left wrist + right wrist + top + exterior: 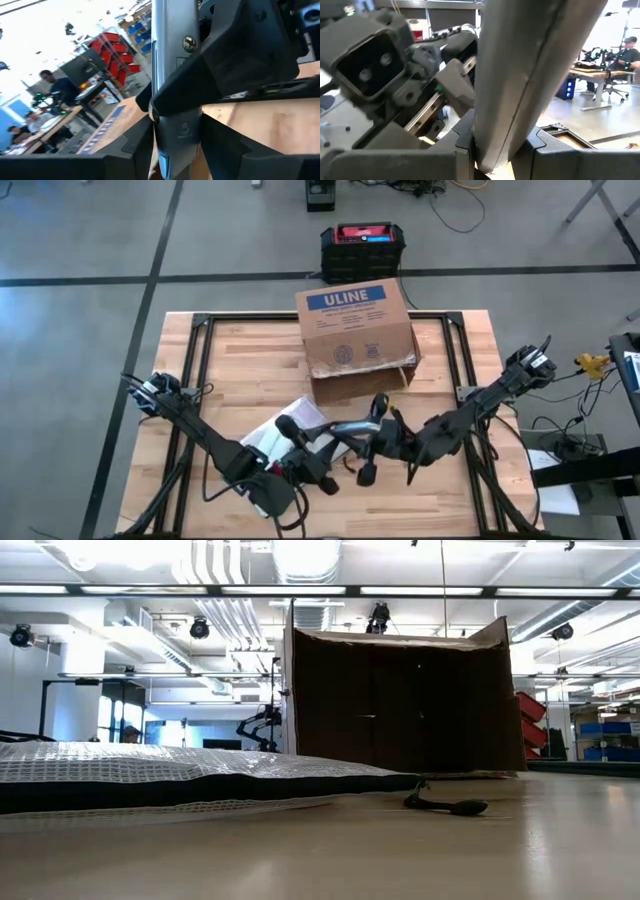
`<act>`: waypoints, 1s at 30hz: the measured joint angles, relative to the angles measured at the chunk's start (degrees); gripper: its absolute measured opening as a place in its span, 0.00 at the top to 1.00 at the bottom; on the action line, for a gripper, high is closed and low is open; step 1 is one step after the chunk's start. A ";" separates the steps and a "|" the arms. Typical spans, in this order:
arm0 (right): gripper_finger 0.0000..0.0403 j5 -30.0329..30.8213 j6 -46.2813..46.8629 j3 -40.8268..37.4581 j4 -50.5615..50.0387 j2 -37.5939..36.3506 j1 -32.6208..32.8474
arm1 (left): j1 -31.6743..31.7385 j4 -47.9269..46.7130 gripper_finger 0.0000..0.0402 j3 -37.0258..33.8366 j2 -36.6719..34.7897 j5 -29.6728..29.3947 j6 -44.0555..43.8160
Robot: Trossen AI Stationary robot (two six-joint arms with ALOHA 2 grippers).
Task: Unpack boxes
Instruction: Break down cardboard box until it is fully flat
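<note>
At table's far middle, high view: box (355, 330) on its side, open end facing the arms. Nearer, left gripper (335, 450) and right gripper (385, 438) meeting at a grey bar (350, 425), bag (290, 425) beside them.

Low view: box (400, 705) on its side behind flat bag (150, 775).

Left wrist view: fingers (125, 150) flanking bar (175, 75); clamped or loose, cannot tell.

Right wrist view: fingers (550, 145) pressed together on bar (530, 65).
</note>
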 joint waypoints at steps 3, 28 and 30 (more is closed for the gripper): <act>0.86 0.03 0.35 -0.04 -1.62 -0.06 0.21 | 0.04 -1.58 0.64 0.00 -0.11 3.38 -3.21; 0.86 -9.55 -2.55 -0.15 -12.08 -1.12 2.23 | 0.65 -17.53 0.70 0.07 -1.46 27.54 -17.71; 0.86 -9.85 -2.47 -0.15 -13.03 -1.17 2.18 | 0.65 -19.13 0.70 0.07 -1.47 28.12 -19.67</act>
